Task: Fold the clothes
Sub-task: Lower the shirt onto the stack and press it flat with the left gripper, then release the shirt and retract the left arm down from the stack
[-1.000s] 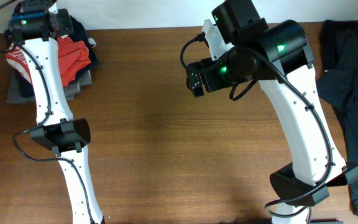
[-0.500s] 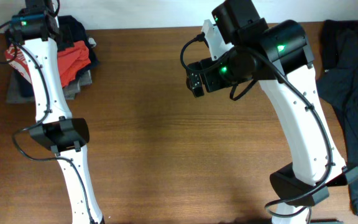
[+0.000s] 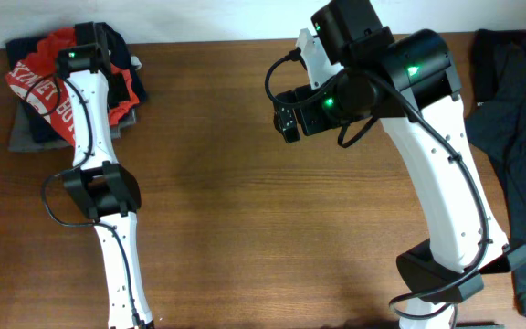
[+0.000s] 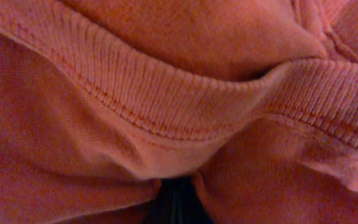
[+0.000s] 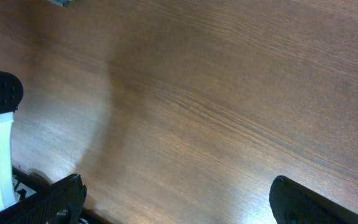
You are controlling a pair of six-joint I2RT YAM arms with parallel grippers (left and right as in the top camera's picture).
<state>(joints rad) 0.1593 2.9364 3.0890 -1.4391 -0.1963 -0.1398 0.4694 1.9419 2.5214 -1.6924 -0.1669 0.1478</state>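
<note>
The red-orange T-shirt [image 3: 39,87] with white lettering lies on top of a stack of folded clothes at the table's far left corner. My left gripper [image 3: 92,46] is down at the shirt's far right side, against the stack. The left wrist view is filled with red-orange fabric and a ribbed collar seam [image 4: 166,106]; its fingertips show at the bottom centre, shut. My right gripper [image 3: 286,117] hangs over the middle of the table, far from the shirt. Its fingers [image 5: 176,199] are wide open and empty above bare wood.
Under the shirt the stack holds a navy garment [image 3: 121,44] and a grey one [image 3: 26,137]. A heap of dark blue-grey clothes [image 3: 519,128] lies along the right edge. The wooden table [image 3: 245,228] runs between both arms.
My left gripper moved right and toward me across the stack. The shirt now shows more of its lettering on the left. The right arm has not moved.
</note>
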